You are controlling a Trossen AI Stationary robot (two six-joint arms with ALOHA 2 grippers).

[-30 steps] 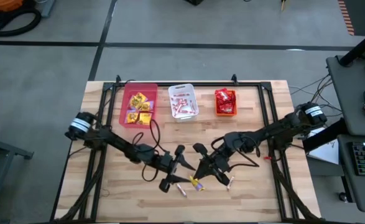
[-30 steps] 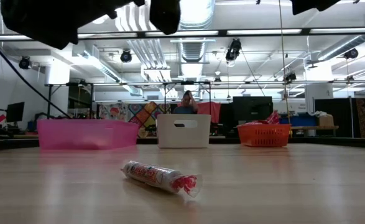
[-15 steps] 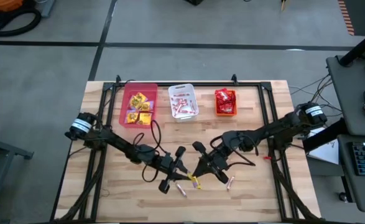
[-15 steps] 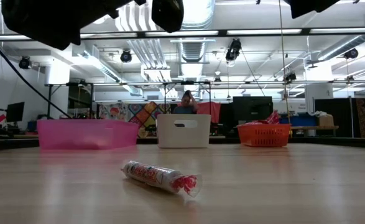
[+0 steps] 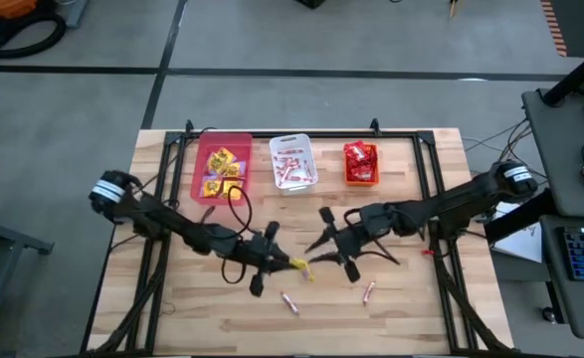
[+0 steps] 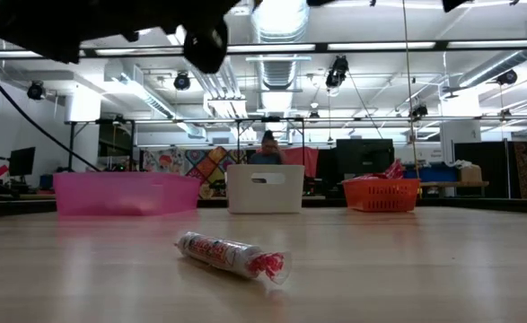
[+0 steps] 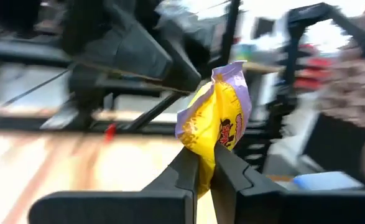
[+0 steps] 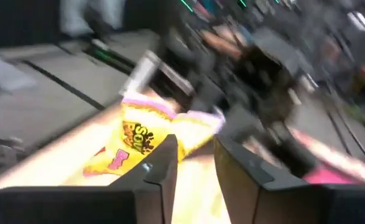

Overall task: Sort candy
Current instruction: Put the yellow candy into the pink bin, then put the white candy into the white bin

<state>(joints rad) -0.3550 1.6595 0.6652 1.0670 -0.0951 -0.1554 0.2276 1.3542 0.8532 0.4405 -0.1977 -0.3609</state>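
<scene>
A yellow square candy packet with purple edges is held up over the middle of the table, in my left gripper, which is shut on it; the high view shows the packet at the tip of that gripper. My right gripper faces it from the right, open, its fingers standing just short of the packet. Two thin pinkish candy sticks lie flat on the wood near the front; the low view shows one stick. My left gripper pinches the packet's lower edge between its two fingers. The fingers reach in level from the table's left. The packet stands up out of the fingers, crumpled, lifted clear of the table.
Along the far edge stand a pink bin with yellow packets, a white bin with sticks and an orange bin with red packets. A person sits in the room beyond the white bin.
The yellow packet has passed from my right gripper to my left. My left gripper has shut on it and drawn it toward the far and left edges, up from the two sticks. My right gripper has let go and backed toward the far edge.
</scene>
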